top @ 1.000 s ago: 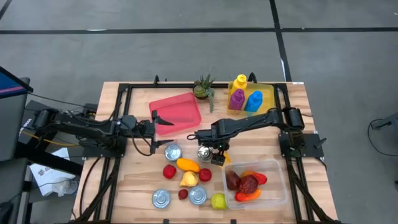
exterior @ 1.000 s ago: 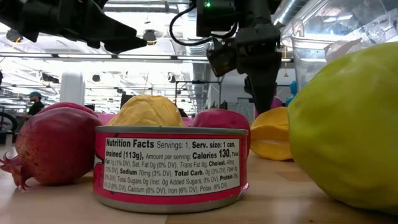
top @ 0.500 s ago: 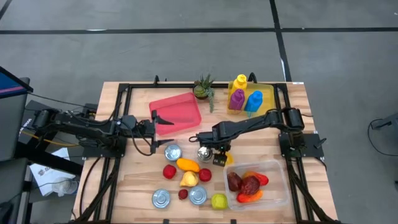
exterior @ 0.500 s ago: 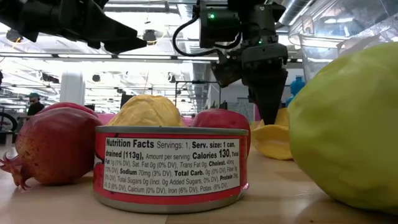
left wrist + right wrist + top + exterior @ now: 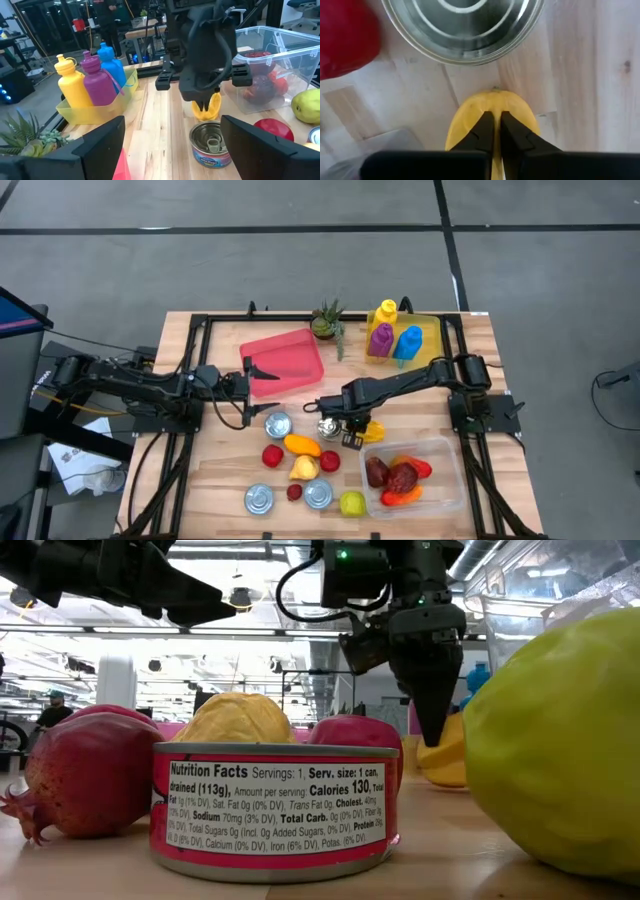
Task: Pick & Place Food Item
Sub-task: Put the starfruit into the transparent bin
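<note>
1. low view, nearest: tuna can (image 5: 275, 808) bottom centre, green pear (image 5: 558, 745) filling the right edge, pomegranate (image 5: 80, 775) at left, all on the wooden tabletop (image 5: 420, 860).
2. behind the can: a pale yellow fruit (image 5: 238, 718) and a red apple (image 5: 357, 735).
3. right end effector (image 5: 432, 730) comes down upper centre-right, fingers together, pinched on the yellow food item (image 5: 447, 755) just beside a closed can (image 5: 212, 145).
4. high view: that grip sits centre frame (image 5: 352, 435), upper left of the clear bin (image 5: 445, 448) holding red produce.
5. left end effector (image 5: 262, 369) waits mid-left over the red tray (image 5: 295, 350), fingers spread apart, holding nothing.
6. far edge: plant (image 5: 327, 320) and the yellow tray with bottles (image 5: 392, 335).
</note>
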Robot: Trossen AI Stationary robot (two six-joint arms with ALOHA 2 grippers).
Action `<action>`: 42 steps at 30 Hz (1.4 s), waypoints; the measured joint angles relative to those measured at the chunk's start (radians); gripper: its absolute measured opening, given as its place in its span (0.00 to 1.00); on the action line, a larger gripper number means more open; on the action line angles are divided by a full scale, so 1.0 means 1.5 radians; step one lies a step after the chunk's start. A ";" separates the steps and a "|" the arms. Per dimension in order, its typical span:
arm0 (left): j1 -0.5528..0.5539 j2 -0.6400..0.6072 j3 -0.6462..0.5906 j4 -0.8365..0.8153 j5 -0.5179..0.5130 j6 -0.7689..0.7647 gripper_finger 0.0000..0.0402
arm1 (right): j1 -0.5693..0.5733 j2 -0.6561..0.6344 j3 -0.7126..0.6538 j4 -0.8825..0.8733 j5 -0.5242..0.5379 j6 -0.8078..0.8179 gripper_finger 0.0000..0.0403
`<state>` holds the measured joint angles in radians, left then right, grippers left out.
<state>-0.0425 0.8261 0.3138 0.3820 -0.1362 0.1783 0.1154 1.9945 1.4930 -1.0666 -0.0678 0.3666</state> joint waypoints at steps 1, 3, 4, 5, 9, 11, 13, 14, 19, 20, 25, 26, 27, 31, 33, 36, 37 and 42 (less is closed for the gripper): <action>0.000 0.000 0.000 0.000 -0.002 0.000 0.80 | 0.004 0.000 0.006 -0.003 0.010 0.000 0.02; 0.000 0.000 0.000 0.000 -0.003 0.000 0.80 | 0.012 0.000 0.022 -0.006 0.028 0.000 0.01; 0.000 0.000 0.000 0.000 -0.003 0.000 0.80 | 0.016 0.000 0.032 -0.008 0.039 0.000 0.01; 0.000 0.000 0.000 0.000 -0.004 0.000 0.80 | 0.021 0.000 0.043 -0.013 0.049 0.000 0.01; 0.000 0.000 0.000 0.000 -0.004 0.000 0.80 | 0.038 0.000 0.101 -0.047 0.109 0.000 0.01; 0.000 0.000 0.000 0.000 -0.004 0.000 0.80 | 0.048 0.000 0.134 -0.065 0.148 0.000 0.00; 0.000 0.000 0.000 0.000 -0.004 0.000 0.80 | 0.062 0.000 0.171 -0.076 0.195 -0.004 0.00; 0.000 0.000 0.000 0.000 -0.004 0.000 0.80 | 0.070 0.000 0.189 -0.080 0.219 -0.005 0.00; -0.001 0.001 0.000 0.009 0.017 -0.014 0.80 | 0.110 0.000 0.287 -0.084 0.340 -0.029 0.00; -0.001 0.001 0.000 0.016 0.029 -0.018 0.80 | 0.117 0.000 0.304 -0.084 0.365 -0.038 0.00; -0.001 0.027 0.001 0.056 0.070 -0.037 0.80 | 0.153 0.000 0.365 -0.079 0.485 -0.061 0.00; -0.003 0.038 0.001 0.065 0.073 -0.038 0.80 | 0.162 0.000 0.371 -0.076 0.502 -0.067 0.00; -0.005 0.049 0.001 0.072 0.073 -0.038 0.80 | 0.171 0.000 0.375 -0.072 0.521 -0.069 0.00; -0.016 0.104 0.001 0.131 0.074 -0.037 0.80 | 0.209 0.000 0.377 -0.037 0.608 -0.072 0.00; -0.019 0.128 0.001 0.163 0.079 -0.035 0.80 | 0.227 0.000 0.377 0.002 0.641 -0.072 0.00; -0.019 0.150 0.001 0.181 0.087 -0.034 0.80 | 0.245 0.000 0.366 0.089 0.651 -0.094 0.00; -0.019 0.153 0.001 0.181 0.090 -0.034 0.80 | 0.249 0.000 0.363 0.109 0.643 -0.101 0.00; -0.019 0.148 0.001 0.176 0.090 -0.035 0.80 | 0.256 0.000 0.361 0.190 0.580 -0.140 0.00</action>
<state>-0.0715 1.0474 0.3149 0.6458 -0.0014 0.1257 0.4991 1.9945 2.0350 -0.7816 0.8025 0.1559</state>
